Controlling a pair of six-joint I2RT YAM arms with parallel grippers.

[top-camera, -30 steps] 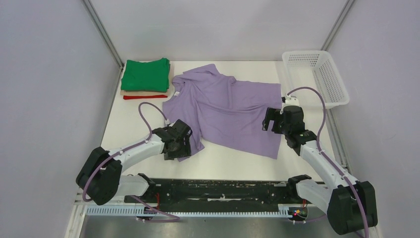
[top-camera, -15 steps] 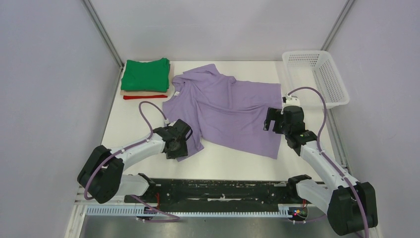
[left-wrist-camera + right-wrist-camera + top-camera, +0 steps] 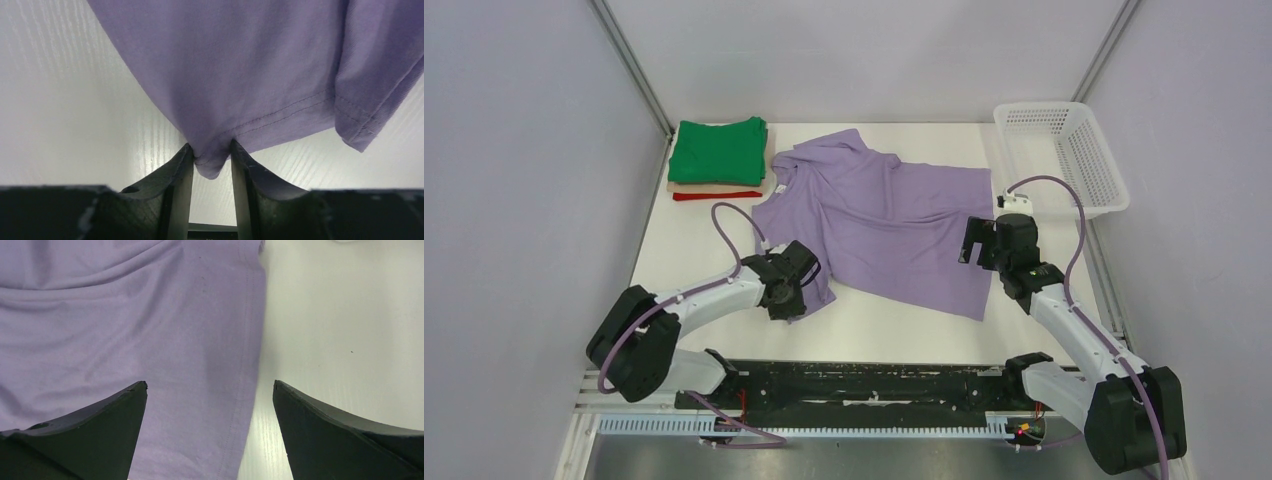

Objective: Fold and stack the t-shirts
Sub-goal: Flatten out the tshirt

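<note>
Left gripper [image 3: 211, 150]: jaws closed in on a small tuck of the lavender t-shirt [image 3: 884, 220], right at a stitched edge. The bite is shallow, only the lip of the cloth sits between the fingers [image 3: 182, 170]. From above, that's the near-left corner of the shirt, probably a sleeve.

Right gripper [image 3: 210, 385]: jaws spread wide, nothing held. It hovers over the shirt's right hem, one finger above cloth and the other above bare table [image 3: 340, 330].

The shirt lies spread but wrinkled mid-table, collar toward the left. The green t-shirt [image 3: 719, 150] tops the folded stack at far left, over the tan t-shirt [image 3: 714, 186] and the red t-shirt [image 3: 716, 195]. The white basket [image 3: 1064, 150] sits far right, well apart.

My read is we're grabbing corners to straighten or start a fold. To do it well:
- Left bite looks thin; I'd want more cloth in before lifting, or it slips out.
- Right should drop straight onto the hem and take the edge, not mid-panel.
- Lift both together and keep tension even, otherwise the centre creases get folded in.
- Keep it low so the far sleeve doesn't drag.
</note>
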